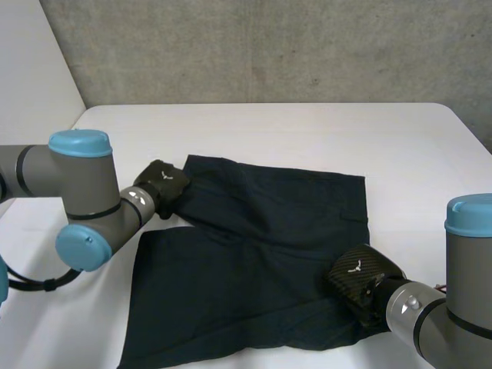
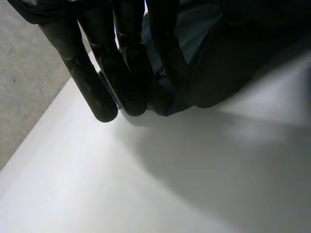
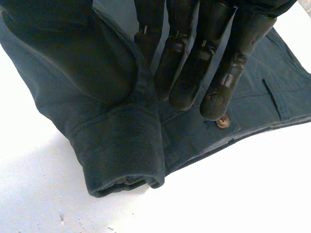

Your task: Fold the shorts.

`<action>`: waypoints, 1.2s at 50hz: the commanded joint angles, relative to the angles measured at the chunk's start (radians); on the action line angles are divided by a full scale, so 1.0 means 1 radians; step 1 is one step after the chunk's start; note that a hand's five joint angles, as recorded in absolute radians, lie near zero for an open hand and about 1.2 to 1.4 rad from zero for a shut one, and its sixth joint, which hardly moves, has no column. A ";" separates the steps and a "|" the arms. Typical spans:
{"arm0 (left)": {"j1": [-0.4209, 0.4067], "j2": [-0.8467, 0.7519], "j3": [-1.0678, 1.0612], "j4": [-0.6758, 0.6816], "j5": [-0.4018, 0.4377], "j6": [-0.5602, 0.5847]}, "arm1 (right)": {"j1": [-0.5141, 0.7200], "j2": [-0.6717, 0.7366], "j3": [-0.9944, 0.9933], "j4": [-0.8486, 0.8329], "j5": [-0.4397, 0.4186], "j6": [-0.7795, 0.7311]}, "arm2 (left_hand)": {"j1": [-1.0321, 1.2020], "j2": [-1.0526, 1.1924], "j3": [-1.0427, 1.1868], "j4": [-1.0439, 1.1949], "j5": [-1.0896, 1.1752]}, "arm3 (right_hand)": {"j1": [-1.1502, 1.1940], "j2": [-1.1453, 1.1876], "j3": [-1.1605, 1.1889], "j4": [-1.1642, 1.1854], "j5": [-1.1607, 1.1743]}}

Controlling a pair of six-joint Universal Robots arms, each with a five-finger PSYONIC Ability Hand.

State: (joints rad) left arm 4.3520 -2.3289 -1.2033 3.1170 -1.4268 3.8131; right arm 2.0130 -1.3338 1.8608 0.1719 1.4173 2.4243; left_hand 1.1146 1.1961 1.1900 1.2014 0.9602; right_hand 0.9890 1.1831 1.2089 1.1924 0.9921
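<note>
Head view: shorts (image 1: 261, 231) lie spread, no fold made yet; left hand (image 1: 161, 183) pinches the far corner; right hand (image 1: 357, 278) pinches the near waistband corner.

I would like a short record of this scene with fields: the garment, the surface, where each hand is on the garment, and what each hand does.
garment: dark shorts, spread mostly flat, not yet folded
surface: white table
left hand: at the shorts' far left corner; its fingers pinch the cloth, which is raised off the table there
right hand: at the near right edge; the band of the shorts is lifted and held between thumb and fingers
detail: a button lies at the right hand's fingertips
</note>
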 commanded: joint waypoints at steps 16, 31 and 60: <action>-0.006 0.124 -0.078 0.008 -0.103 -0.059 | 0.000 -0.002 0.011 0.000 0.000 0.001 | -0.452 -0.533 -0.527 -0.539 -0.472 | 0.407 0.213 0.187 0.204 0.230; 0.008 0.070 -0.039 0.000 0.025 -0.139 | -0.002 -0.002 0.020 -0.002 -0.001 0.001 | -0.446 -0.528 -0.521 -0.533 -0.466 | 0.407 0.213 0.187 0.204 0.230; 0.069 0.043 -0.068 -0.031 -0.184 -0.138 | 0.001 -0.007 0.018 0.000 0.003 0.003 | 0.282 0.200 0.206 0.195 0.262 | 0.407 0.213 0.187 0.204 0.230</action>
State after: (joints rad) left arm 4.4177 -2.3208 -1.2148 3.0906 -1.5661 3.6803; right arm 2.0108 -1.3389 1.8796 0.1706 1.4190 2.4258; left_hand 1.1186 1.1953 1.1864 1.2005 0.9569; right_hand 0.9890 1.1831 1.2089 1.1924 0.9922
